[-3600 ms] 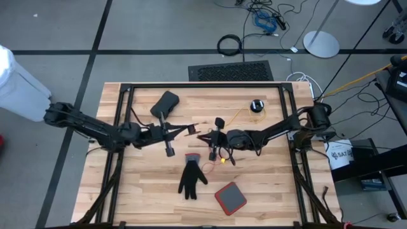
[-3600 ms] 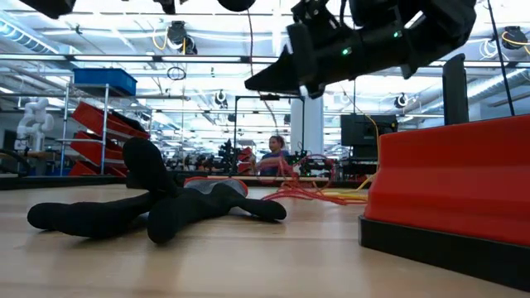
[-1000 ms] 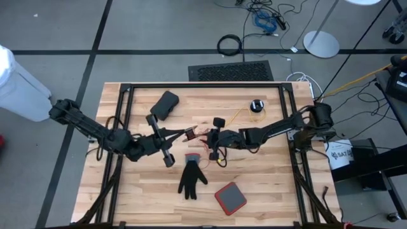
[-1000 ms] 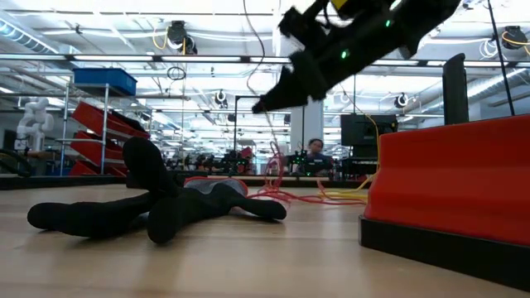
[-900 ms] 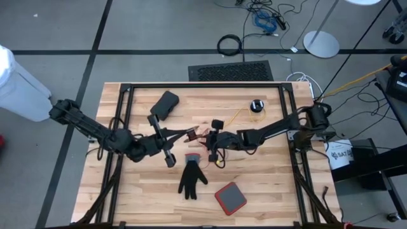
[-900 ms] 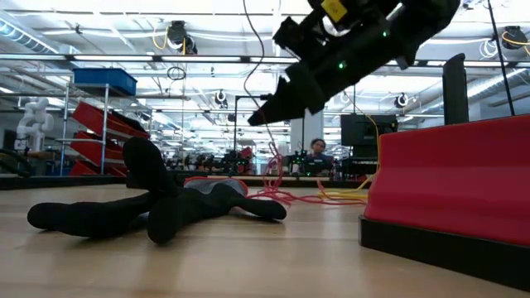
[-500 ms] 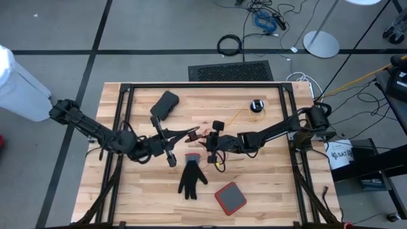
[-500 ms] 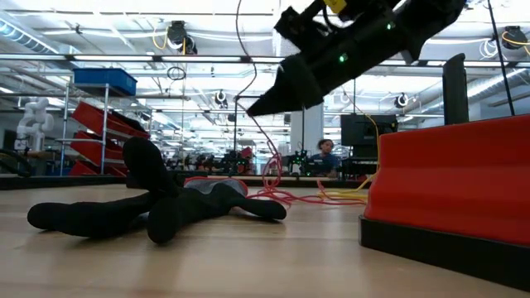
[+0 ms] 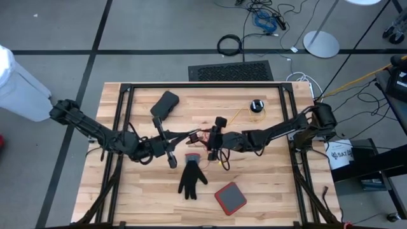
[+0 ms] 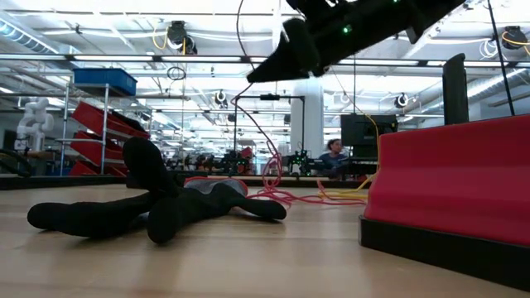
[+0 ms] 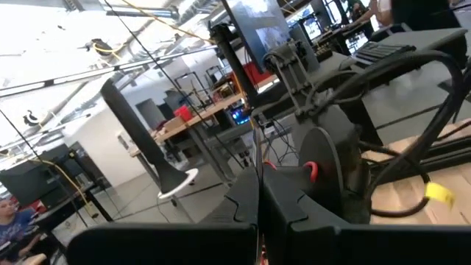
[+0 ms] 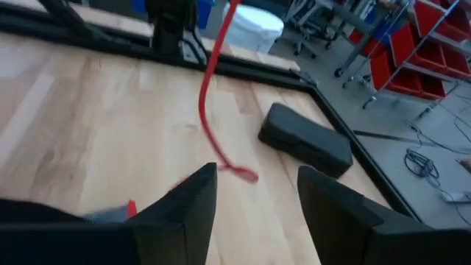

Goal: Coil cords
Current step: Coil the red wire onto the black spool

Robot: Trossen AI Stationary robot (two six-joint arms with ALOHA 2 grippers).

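A thin red cord [image 10: 263, 141] rises from a loose tangle on the table to my left gripper [image 9: 193, 135], which is shut on it at mid-table. My right gripper [image 9: 207, 140] faces it from the right, open, with nothing between its fingers; in its wrist view the red cord [image 12: 208, 96] hangs just ahead of the gripper [image 12: 254, 210]. A thin yellow wire [image 9: 237, 116] runs from a small black puck [image 9: 256, 105] at the far right toward the grippers. My left gripper pinches the red cord between its two shut fingertips; the cord [image 11: 259, 165] leaves them as a thin line. The fingers lie about level and point toward the table's right. Below them the cord hangs slack, and its lower part [image 10: 280, 194] lies on the table.
A black glove [image 9: 191, 178] lies near the front, a red-and-black box [image 9: 229, 198] to its right. A black pouch [image 9: 165, 104] lies at the far left. Black frame rails [image 9: 203, 85] edge the table.
My right gripper has opened and let go of the red cord, and has risen a little. The cord now hangs from my left gripper alone, its lower part still on the table.
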